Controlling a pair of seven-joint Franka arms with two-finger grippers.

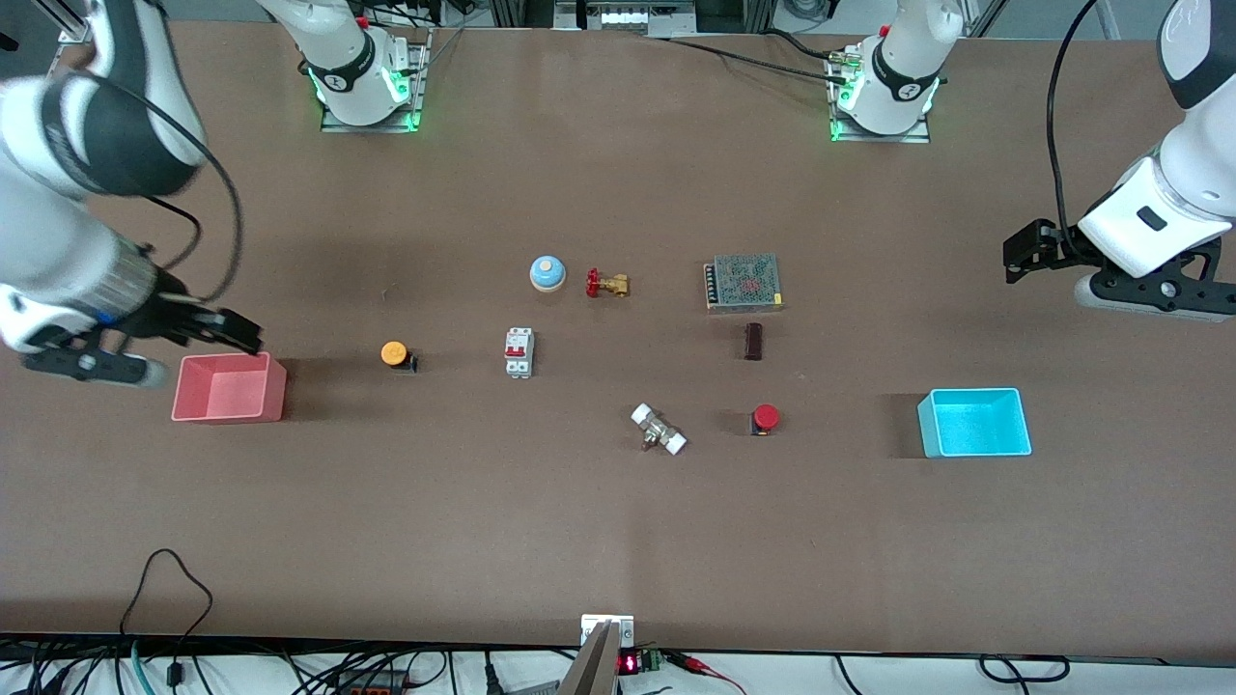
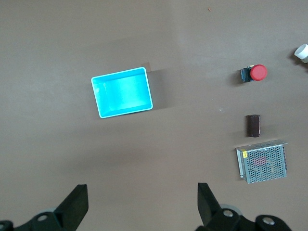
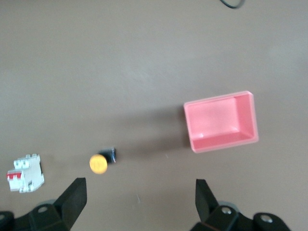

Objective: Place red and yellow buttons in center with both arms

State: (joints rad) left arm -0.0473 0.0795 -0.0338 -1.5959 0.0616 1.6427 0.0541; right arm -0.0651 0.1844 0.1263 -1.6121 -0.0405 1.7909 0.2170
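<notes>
The yellow button (image 1: 394, 354) sits on the brown table between the pink bin and a white circuit breaker; it also shows in the right wrist view (image 3: 99, 163). The red button (image 1: 765, 418) sits toward the left arm's end, between a white fitting and the cyan bin; it shows in the left wrist view (image 2: 256, 73). My right gripper (image 1: 232, 331) is open and empty, up in the air over the pink bin's edge. My left gripper (image 1: 1025, 249) is open and empty, up over bare table at the left arm's end.
A pink bin (image 1: 230, 389) and a cyan bin (image 1: 973, 423) stand at the two ends. Mid-table lie a blue-domed bell (image 1: 547, 273), a brass valve (image 1: 606, 284), a circuit breaker (image 1: 519, 352), a white fitting (image 1: 659, 430), a mesh power supply (image 1: 743, 282) and a dark block (image 1: 754, 341).
</notes>
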